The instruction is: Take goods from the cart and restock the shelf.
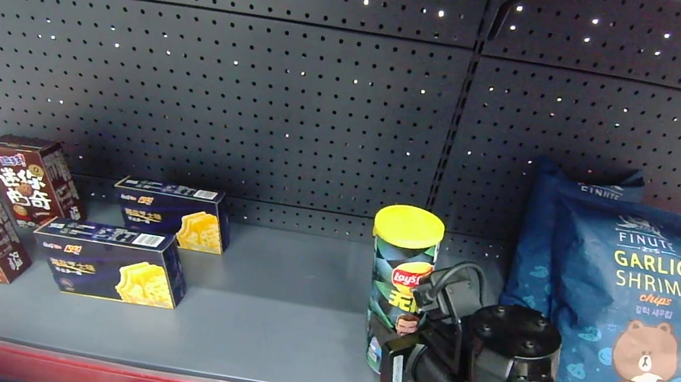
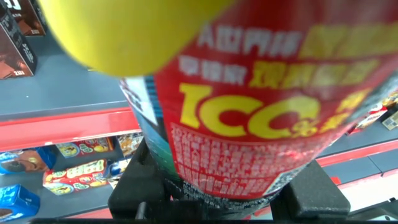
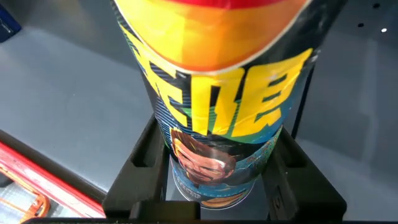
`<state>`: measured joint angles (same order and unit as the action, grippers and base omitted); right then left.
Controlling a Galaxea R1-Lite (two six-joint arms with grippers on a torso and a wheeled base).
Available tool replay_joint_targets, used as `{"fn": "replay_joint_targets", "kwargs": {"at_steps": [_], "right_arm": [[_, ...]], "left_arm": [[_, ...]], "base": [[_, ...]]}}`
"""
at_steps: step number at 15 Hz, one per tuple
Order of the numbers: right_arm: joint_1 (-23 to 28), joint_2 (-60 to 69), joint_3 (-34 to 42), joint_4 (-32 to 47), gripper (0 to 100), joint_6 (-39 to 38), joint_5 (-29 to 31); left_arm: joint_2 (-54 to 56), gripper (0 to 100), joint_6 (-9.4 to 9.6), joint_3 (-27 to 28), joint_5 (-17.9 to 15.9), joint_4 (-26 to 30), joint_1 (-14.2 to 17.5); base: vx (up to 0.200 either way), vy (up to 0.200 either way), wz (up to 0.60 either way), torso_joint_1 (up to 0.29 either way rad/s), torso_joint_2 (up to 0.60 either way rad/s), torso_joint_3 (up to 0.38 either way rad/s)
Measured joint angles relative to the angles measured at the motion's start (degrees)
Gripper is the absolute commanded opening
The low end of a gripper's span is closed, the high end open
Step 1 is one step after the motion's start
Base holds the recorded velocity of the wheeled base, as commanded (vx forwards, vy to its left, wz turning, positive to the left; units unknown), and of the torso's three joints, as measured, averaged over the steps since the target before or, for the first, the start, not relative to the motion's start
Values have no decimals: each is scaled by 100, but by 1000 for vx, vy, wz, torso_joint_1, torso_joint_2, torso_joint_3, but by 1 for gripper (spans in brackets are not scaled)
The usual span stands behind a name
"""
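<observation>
A shop — pegboard shelf (image 1: 279, 318) holding snack boxes (image 1: 117, 265).

Right arm (image 1: 509, 375) sits low on the right side, wrist roughly level and pointing forward. The right gripper (image 1: 389, 348) is clamped on the lower part of the upright green can (image 1: 401, 276), with one finger (image 3: 140, 165) on each side of it. Left gripper (image 2: 217, 196) is closed the same way, fingers (image 2: 134, 186) pressed on either side of a red can (image 2: 261, 112), gripping it near the end opposite the yellow lid (image 2: 124, 31).
</observation>
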<state>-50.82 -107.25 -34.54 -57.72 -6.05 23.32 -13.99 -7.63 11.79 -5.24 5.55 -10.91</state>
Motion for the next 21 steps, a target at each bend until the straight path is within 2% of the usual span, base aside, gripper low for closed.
{"fn": "replay_joint_targets", "kwargs": {"at_steps": [4, 5, 12, 21], "right_arm": [[-20, -7, 44, -11, 0, -9, -12], [-28, -7, 48, -11, 100, -9, -17], [-44, 102, 229, -5, 100, 26, 2], [-116, 970, 1365, -112, 100, 79, 5]], "left_arm": [[5, 0, 0, -29, 0, -5, 0], [7, 0, 0, -39, 2, -2, 0], [57, 0, 0, -96, 5, -2, 2], [80, 0, 0, -190, 18, -9, 13]], "base": [[0, 0, 0, 0, 0, 0], [0, 0, 0, 0, 0, 0], [0, 0, 0, 0, 0, 0], [0, 0, 0, 0, 0, 0]]}}
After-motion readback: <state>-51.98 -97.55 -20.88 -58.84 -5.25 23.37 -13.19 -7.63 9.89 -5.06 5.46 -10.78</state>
